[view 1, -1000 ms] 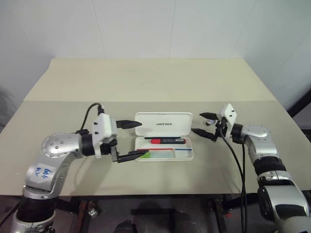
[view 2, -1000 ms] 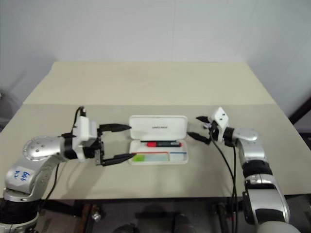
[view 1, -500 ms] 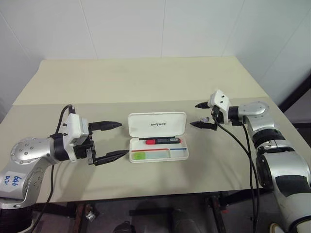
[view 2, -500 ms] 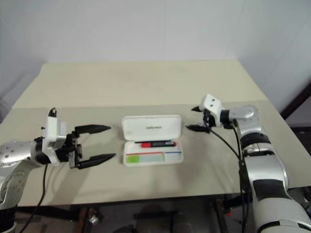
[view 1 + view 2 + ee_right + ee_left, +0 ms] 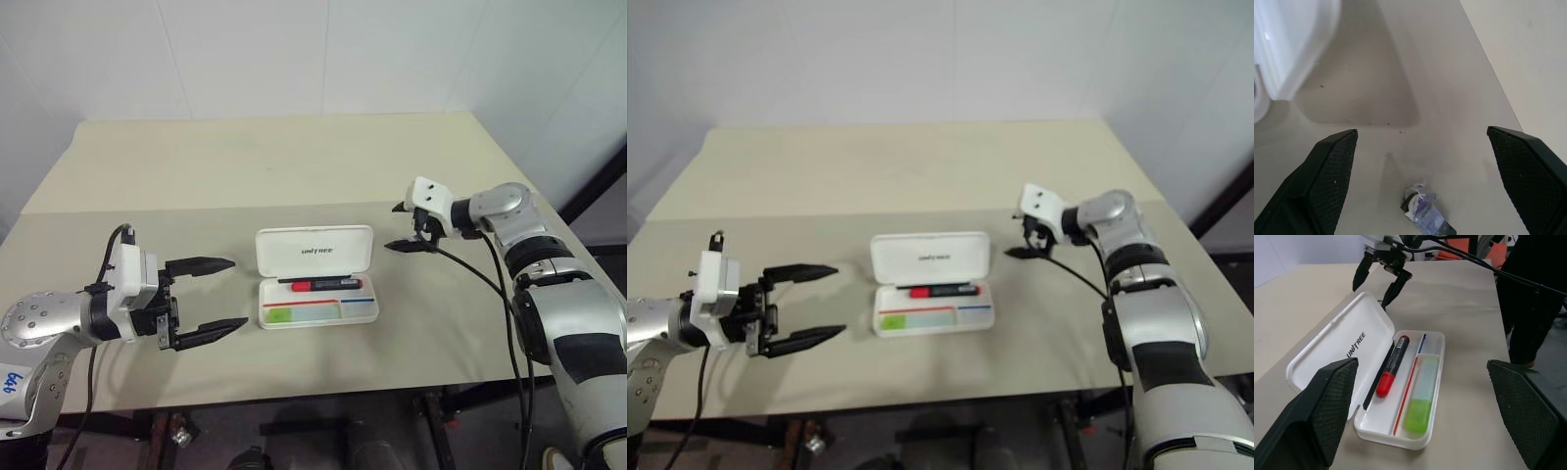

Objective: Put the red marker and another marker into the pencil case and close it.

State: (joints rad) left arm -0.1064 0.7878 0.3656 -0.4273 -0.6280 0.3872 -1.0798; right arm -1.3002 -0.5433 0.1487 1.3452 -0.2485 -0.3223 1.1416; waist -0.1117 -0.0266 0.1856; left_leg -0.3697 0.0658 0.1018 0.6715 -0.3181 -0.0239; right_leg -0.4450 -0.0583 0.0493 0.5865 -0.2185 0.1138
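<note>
The white pencil case lies open in the middle of the table, its lid tipped back. The red marker lies in the tray's rear slot, and a flat pale block with a green left end fills most of the front slot. The left wrist view shows both, the red marker and the block. My left gripper hovers open just left of the case, clear of it. My right gripper is open and empty, raised off the lid's right end.
A small object with black ends and a torn clear-purple wrapper lies on the tabletop under the right gripper. The beige table stretches far behind the case; its front edge runs close below the tray. The right arm's cable hangs over the table.
My left gripper has drawn back leftward from the tray's end, staying open. My right gripper has lifted and rolled beside the lid. The camera view has shifted too.
</note>
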